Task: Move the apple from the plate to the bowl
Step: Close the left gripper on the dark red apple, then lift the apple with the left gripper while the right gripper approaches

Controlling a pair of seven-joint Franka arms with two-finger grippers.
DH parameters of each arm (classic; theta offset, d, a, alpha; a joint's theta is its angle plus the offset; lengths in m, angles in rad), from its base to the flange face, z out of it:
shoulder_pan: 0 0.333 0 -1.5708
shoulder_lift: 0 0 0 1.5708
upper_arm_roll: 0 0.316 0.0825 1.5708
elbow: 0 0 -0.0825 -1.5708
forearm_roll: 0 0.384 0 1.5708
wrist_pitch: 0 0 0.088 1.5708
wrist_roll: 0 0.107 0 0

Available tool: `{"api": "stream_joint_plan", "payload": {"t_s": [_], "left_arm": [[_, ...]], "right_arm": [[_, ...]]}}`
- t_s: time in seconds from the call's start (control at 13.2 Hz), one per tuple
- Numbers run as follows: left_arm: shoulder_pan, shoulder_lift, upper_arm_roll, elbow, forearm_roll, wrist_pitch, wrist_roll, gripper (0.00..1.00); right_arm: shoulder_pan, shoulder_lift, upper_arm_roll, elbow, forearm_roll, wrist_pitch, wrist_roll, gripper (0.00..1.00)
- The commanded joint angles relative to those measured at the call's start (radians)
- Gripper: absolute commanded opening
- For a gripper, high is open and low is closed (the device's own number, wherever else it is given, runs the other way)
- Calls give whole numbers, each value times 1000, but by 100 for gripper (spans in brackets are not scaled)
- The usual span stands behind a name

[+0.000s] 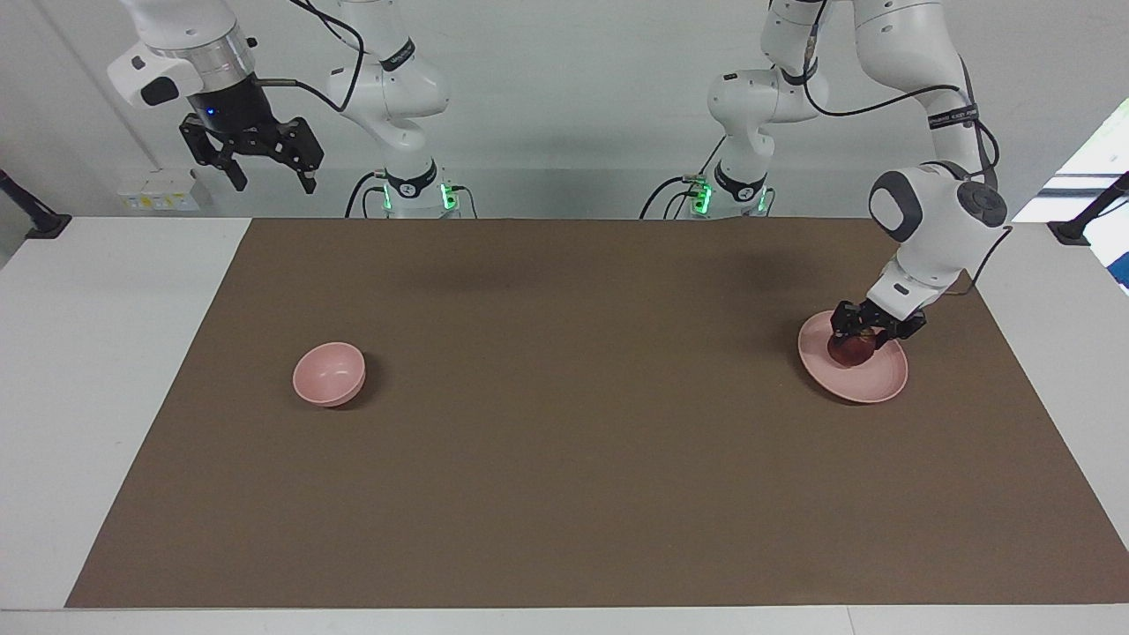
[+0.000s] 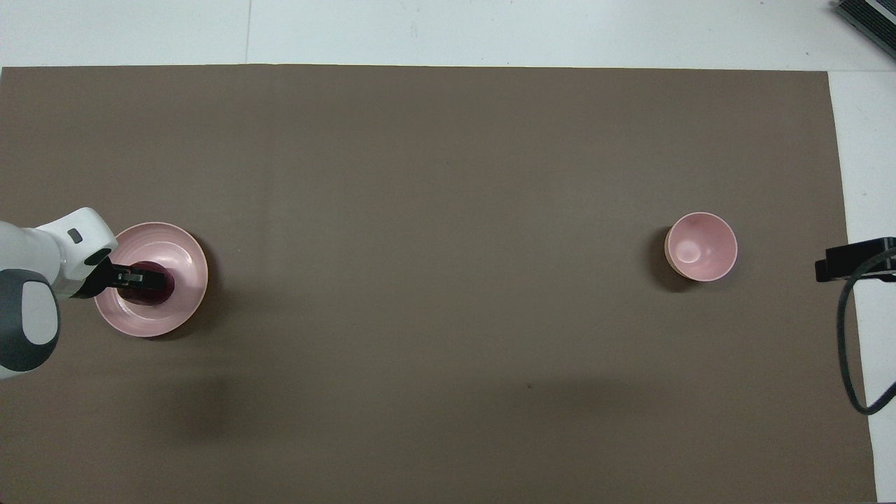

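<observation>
Step in hand looks like the grasp: left gripper (image 1: 860, 335) is down on the pale pink plate (image 1: 873, 384) w/ its jaws pinching the dark red apple (image 1: 851, 351), which sits on the plate, not yet lifted as far as I can tell. In the overhead view the plate is at 9 o'clock of the brown mat (image 2: 448, 350), the small pink bowl (image 2: 701, 246) at 3 o'clock, so the two are well apart, bowl toward the right arm's end of the table (image 1: 106, 353). Next move, I'd judge: lift straight up clear of the plate's rim, carry the apple over the mat to above the bowl, lower into it, then let go; apple is round so the pinch could slip if the lift is hasty. Pose: left arm is bent over, wrist angled down and tilted in toward the plate's centre, approx. top-down approach. Right gripper (image 1: 265, 159) waits high over the right arm's end, jaws spread, nothing in them
</observation>
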Motion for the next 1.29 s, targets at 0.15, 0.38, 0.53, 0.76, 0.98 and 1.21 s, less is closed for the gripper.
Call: {"api": "stream_joint_plan", "payload": {"t_s": [0.15, 0.38, 0.53, 0.76, 0.98, 1.21], "left_arm": [[-2, -32, -19, 64, -24, -177, 16, 0], [-5, -60, -54, 78, -173, -204, 14, 0], [-5, -77, -94, 78, -290, -215, 13, 0], [-5, -78, -158, 95, -492, -245, -24, 0], [-4, -78, -233, 99, -649, -241, -45, 0], [-4, -77, -310, 101, -793, -244, -56, 0]], "right_arm": [[-15, -26, 8, -28, 9, 4, -12, 100], [-8, -20, 13, -11, 6, 10, -50, 100], [-7, -26, 14, -21, 9, 0, -76, 100], [-4, -20, 13, -47, 61, 14, -87, 100], [2, -4, 13, -92, 138, 83, 19, 100], [44, 7, 14, -119, 210, 114, 210, 100]]}}
